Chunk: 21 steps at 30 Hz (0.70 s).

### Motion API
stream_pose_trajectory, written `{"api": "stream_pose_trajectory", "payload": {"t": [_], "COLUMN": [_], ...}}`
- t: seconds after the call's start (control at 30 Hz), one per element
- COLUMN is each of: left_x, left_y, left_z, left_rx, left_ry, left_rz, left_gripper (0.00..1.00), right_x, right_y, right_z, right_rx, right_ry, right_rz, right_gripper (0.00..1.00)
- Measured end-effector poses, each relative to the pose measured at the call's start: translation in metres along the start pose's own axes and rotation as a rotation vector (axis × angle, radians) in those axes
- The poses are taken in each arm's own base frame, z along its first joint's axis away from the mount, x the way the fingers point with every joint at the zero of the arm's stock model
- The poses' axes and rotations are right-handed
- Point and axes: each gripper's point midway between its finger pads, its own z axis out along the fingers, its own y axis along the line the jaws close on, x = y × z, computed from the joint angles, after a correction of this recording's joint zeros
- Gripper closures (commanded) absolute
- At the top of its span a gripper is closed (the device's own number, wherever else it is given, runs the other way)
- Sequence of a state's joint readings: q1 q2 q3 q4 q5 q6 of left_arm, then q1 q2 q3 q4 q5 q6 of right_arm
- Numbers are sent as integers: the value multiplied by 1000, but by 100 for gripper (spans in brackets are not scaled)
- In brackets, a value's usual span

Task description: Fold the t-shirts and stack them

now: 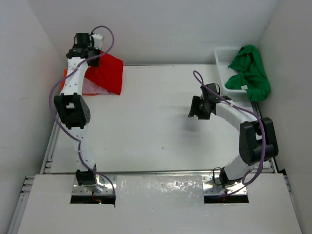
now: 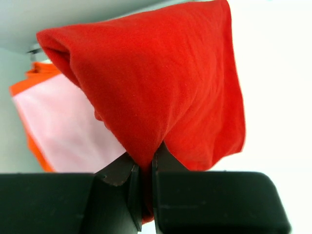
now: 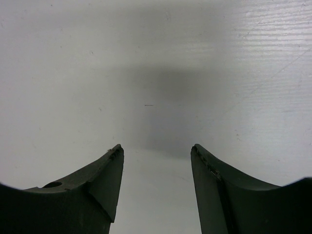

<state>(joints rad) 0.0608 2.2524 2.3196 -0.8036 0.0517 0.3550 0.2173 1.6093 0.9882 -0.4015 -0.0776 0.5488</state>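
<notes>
Two stacked t-shirts (image 2: 73, 126); left gripper (image 2: 145, 165) clamps red t-shirt (image 2: 161, 83) over them; right gripper (image 3: 156, 151) gapes empty; green t-shirt (image 1: 251, 73), well apart, unfolded.

Arms (image 1: 74, 82) white w/ blk joints; purple cables (image 1: 49, 105); fingers (image 3: 97, 185) matte blk.

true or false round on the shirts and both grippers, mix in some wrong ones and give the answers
1. The left gripper is shut on the red t-shirt. True.
2. The right gripper holds the green t-shirt. False: it is open and empty over the bare table.
3. The green t-shirt lies folded flat at the table's middle. False: it sits crumpled over the white mesh basket at the far right.
4. The pink t-shirt lies on the orange t-shirt. True.
</notes>
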Motion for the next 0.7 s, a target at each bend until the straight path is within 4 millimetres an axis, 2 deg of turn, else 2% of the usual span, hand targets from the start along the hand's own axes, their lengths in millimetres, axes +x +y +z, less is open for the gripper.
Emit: {"api": "stream_pose_trajectory", "payload": {"t": [0.2,0.33,0.53,0.6,0.7], "left_x": [0,3,11,17,33], "left_y": [57,85,99,102,111], "left_z": [-14,-21,-24,-17,5], "left_rx": [10,42,124,145,154], "left_ry": [-76,-125,-162,-160,-144], "left_rz": [-93,-135,-171,-178,-184], "left_gripper": [100,100,100,100,100], "right_x": [3,6,0,-4,-11], "right_y": [-2,-4,-3,-2,1], "right_z": [-1,-1,-5,-7,-9], "right_rx": [9,20,26,24,20], "right_ry": [9,22,16,10,-1], "right_rz": [-1,-5,-12,-17,-22], "right_gripper": [44,44,44,44,44]}}
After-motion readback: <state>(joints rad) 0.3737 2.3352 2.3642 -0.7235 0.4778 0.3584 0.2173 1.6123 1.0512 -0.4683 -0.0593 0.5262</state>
